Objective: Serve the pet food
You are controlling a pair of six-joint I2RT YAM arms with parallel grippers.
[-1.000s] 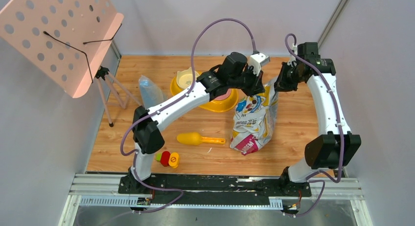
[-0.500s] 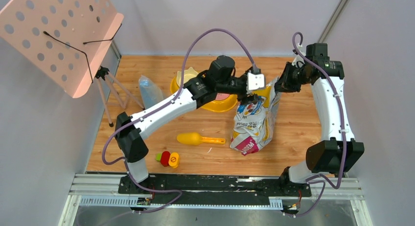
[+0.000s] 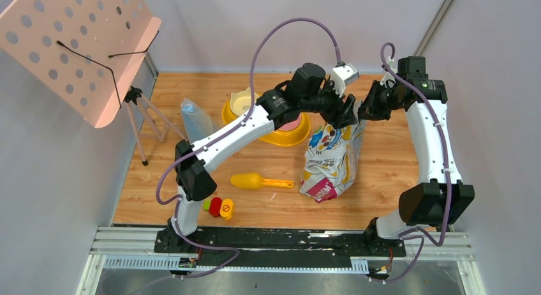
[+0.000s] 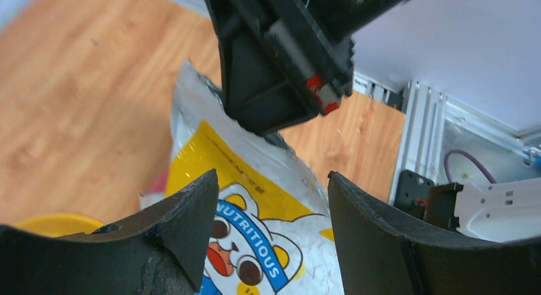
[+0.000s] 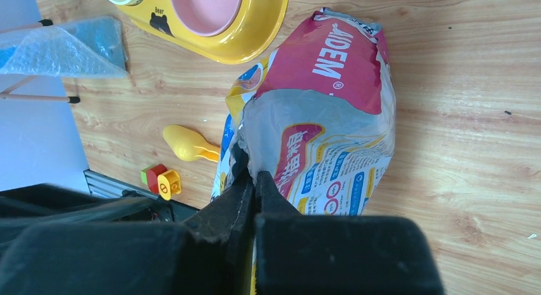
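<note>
While the pet food is staying out of sight (no kibble is showing in any view, so it is presumably still sitting inside), the bag [image 3: 328, 158] that holds it is standing upright on the table [image 3: 395, 180], its top edge being pinched from the right.

What is changing is the left side. A second ago the left end effector [image 3: 348, 113] was closed at the bag's top. Now its fingers [image 4: 185, 225] are standing well apart, and it is hovering just above the printed front of the bag near the mouth, gripping nothing. In its own wrist view, the cartoon print is showing in the gap between the two fingers.

The right end effector [image 5: 252, 180] is not letting go. Its fingers are pressing together on the crinkled upper edge of the bag, as they were a second ago, and keeping it from slumping.

For the task, this is looking like a re-grip rather than progress. The left side is probably lining up for a fresh hold on the opposite lip, so that the mouth can be pulled open.

Farther out, nothing is being served yet. The yellow bowl [image 3: 281, 136] behind the bag is showing no food in its pink dish, and the yellow scoop [image 3: 255, 181] is lying untouched on the table, well apart from both arms.
</note>
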